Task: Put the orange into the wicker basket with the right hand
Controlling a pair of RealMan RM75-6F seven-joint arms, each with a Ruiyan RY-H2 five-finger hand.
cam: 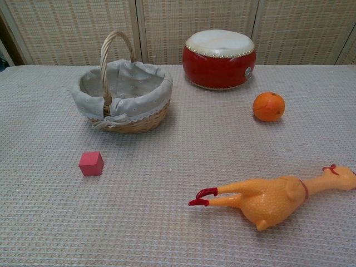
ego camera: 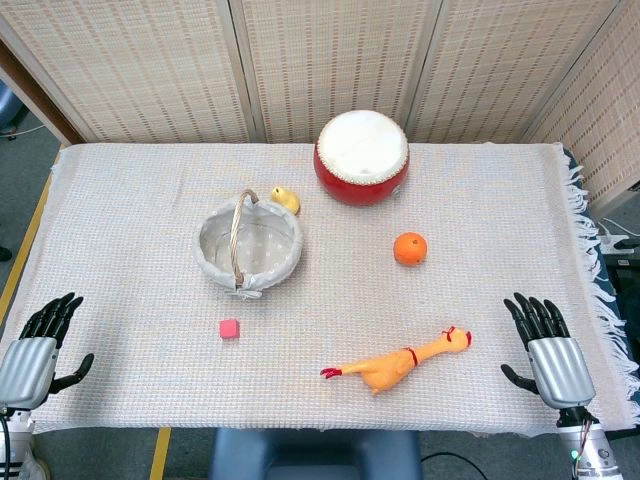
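Observation:
The orange [ego camera: 410,248] [cam: 268,107] lies on the cloth right of centre, in front of the red drum. The wicker basket [ego camera: 248,247] [cam: 123,94], lined with pale fabric and with its handle upright, stands to the left of the orange; nothing shows inside it. My right hand [ego camera: 545,348] hovers open above the table's near right edge, well short of the orange, fingers apart and holding nothing. My left hand [ego camera: 40,345] hovers open above the near left edge. Neither hand shows in the chest view.
A red drum [ego camera: 361,157] [cam: 219,59] stands at the back. A rubber chicken [ego camera: 398,364] [cam: 275,198] lies near the front between my right hand and the basket. A small red cube [ego camera: 230,328] [cam: 91,163] sits front left. A yellow object [ego camera: 286,199] lies behind the basket.

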